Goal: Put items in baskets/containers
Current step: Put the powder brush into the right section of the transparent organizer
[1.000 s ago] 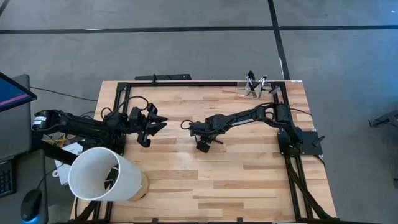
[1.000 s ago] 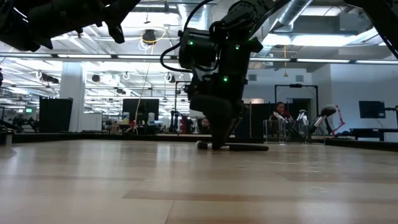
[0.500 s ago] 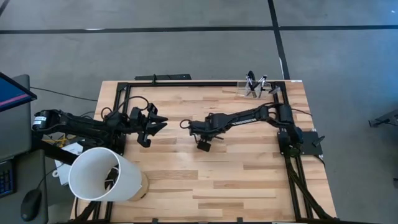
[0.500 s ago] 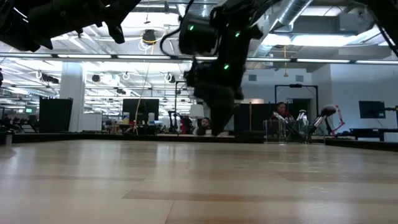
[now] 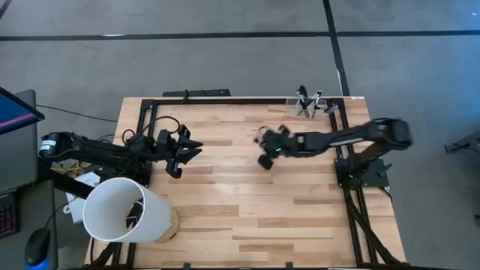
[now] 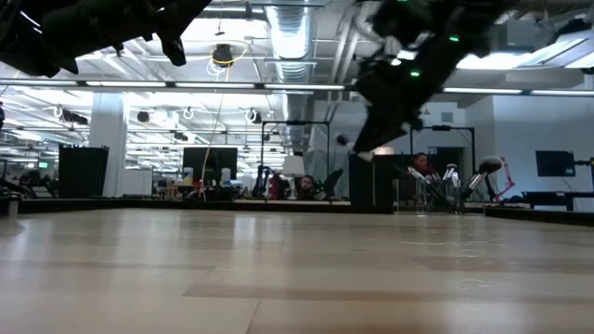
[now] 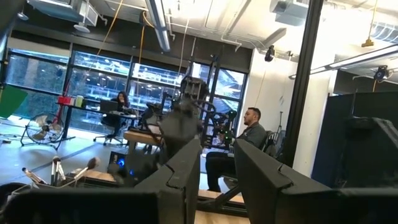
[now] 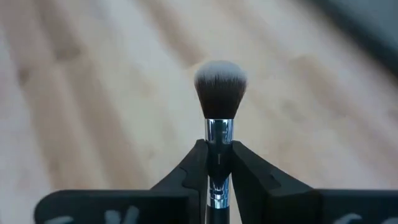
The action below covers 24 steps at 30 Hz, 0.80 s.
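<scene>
Right wrist view: slim makeup brush with silvery ferrule and pale-tipped dark bristles (image 8: 219,93), handle visible between the end effector fingers (image 8: 193,171) and cut off at the frame edge; wooden tabletop (image 8: 93,106) behind is blurred. Low view: right arm motion-blurred, brush not discernible. High view: small clear plastic holder (image 5: 307,107), contents too small to count. Large white tub (image 5: 124,212) hides the tabletop corner.

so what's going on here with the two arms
The right gripper is shut on a makeup brush, pinching it by the silvery ferrule, and holds it above the wooden table. A small clear holder with a few brushes already standing in it sits at the table's far edge. The left gripper hangs over the table's left side with nothing in it.
</scene>
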Tool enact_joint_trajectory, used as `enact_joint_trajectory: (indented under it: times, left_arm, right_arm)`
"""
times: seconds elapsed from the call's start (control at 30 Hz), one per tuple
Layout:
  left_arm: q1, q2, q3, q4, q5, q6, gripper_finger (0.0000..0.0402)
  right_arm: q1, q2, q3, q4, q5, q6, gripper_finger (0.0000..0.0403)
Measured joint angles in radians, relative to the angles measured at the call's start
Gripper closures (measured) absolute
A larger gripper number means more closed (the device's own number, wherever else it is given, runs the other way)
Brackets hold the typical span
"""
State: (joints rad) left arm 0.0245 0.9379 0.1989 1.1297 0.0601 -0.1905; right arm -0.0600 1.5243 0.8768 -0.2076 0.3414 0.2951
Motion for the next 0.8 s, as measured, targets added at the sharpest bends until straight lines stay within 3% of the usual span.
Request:
enact_joint_trajectory:
  times: [0.1, 0.23, 0.33, 0.5, 0.7, 0.8]
  left_arm:
    - [0.004, 0.0, 0.0, 0.0, 0.0, 0.0, 0.0305]
    - [0.004, 0.0, 0.0, 0.0, 0.0, 0.002, 0.0305]
    - [0.004, 0.0, 0.0, 0.0, 0.0, 0.002, 0.0305]
    - [0.004, 0.0, 0.0, 0.0, -0.007, 0.006, 0.0305]
    - [0.004, 0.0, 0.0, 0.0, -0.008, 0.077, 0.0305]
    - [0.004, 0.006, 0.0, 0.0, -0.008, 0.082, 0.0305]
  right_arm:
    - [-0.046, -0.158, -0.169, 0.161, 0.118, 0.0, 0.0369]
    - [-0.109, -0.35, -0.398, 0.438, 0.36, -0.024, 0.0369]
    - [-0.183, -0.452, -0.551, 0.647, 0.451, -0.064, 0.0359]
    - [-0.359, -0.546, -0.678, 0.802, 0.448, -0.152, 0.0362]
    - [-0.544, -0.555, -0.69, 0.958, 0.344, -0.296, 0.0359]
    - [-0.627, -0.555, -0.69, 0.958, 0.341, -0.302, 0.0356]
